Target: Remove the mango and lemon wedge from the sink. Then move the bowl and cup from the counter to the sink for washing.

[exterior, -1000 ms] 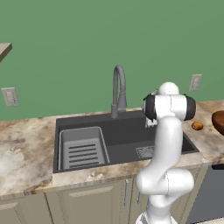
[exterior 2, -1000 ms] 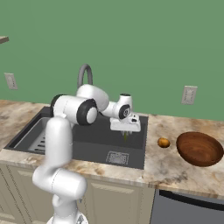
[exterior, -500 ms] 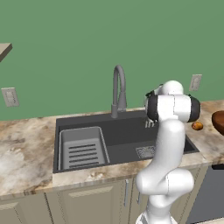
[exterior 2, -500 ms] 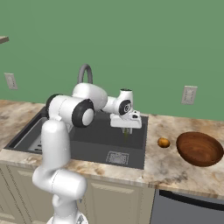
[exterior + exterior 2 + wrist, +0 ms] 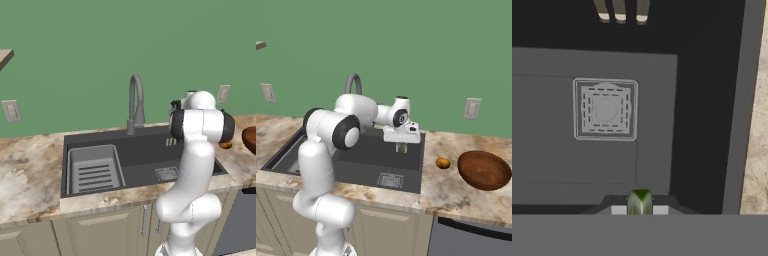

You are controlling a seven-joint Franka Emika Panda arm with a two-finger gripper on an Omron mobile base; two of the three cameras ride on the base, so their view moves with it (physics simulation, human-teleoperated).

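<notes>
Pinched between the nearly closed tool (image 5: 401,148), the lemon wedge (image 5: 640,202) is judged light, soft and slippery; gentle mid-body pressure is advised.

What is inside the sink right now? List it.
Inside the sink: the slotted tray insert at one end, a square drain in the floor. The gripper hangs above the basin, shut on the lemon wedge. The arm covers part of the floor.

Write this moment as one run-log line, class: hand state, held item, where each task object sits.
hand: shut on lemon wedge | position: above sink | mango: on counter | bowl: on counter
</notes>
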